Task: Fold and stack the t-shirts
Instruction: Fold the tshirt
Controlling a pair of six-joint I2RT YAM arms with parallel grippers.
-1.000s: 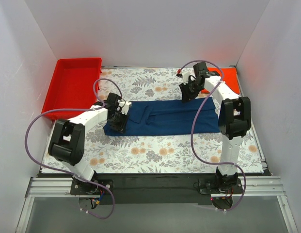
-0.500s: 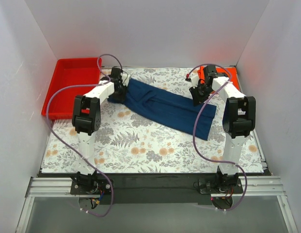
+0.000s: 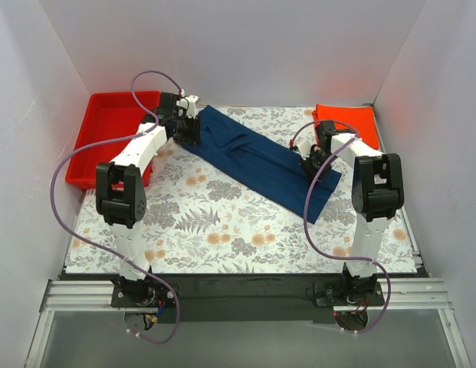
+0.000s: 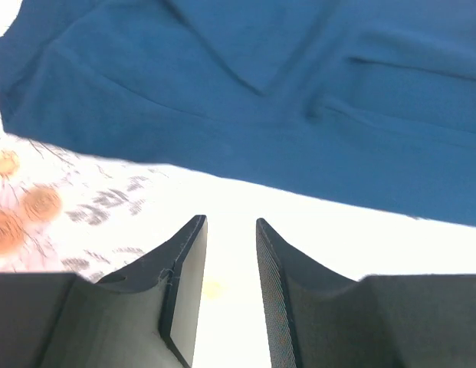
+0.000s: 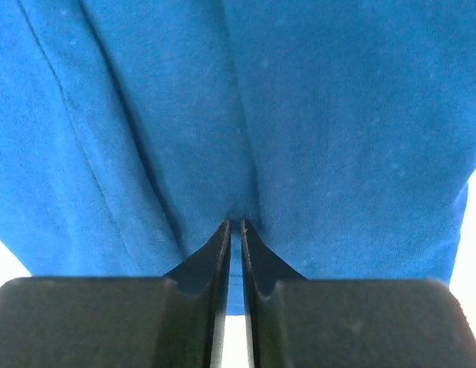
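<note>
Navy t-shirt (image 3: 253, 157) lies on the table (image 3: 222, 226), stretched in a long diagonal band from the far left, near the tray, down to the right side. It is folded lengthwise, with soft creases along its length and no print showing.

Orange-red t-shirt (image 3: 346, 123) sits folded flat in the far right corner, apart from the navy one.

Red tray (image 3: 111, 134) stands at the far left edge, partly off the floral surface.

Left end effector (image 3: 188, 130) is at the far-left end of the navy band. In the wrist view its fingers (image 4: 230, 221) are spread with nothing between them. They hang over bare floral table, and the edge of the navy t-shirt (image 4: 299, 100) lies just beyond the tips.

Right end effector (image 3: 309, 165) is on the lower right part of the band. In its wrist view the fingers (image 5: 234, 224) are drawn in to a thin slit, tips on the navy t-shirt (image 5: 314, 115). Creases in the cloth run past the tips, which are closing on the fabric. White table shows past the near hem.
</note>
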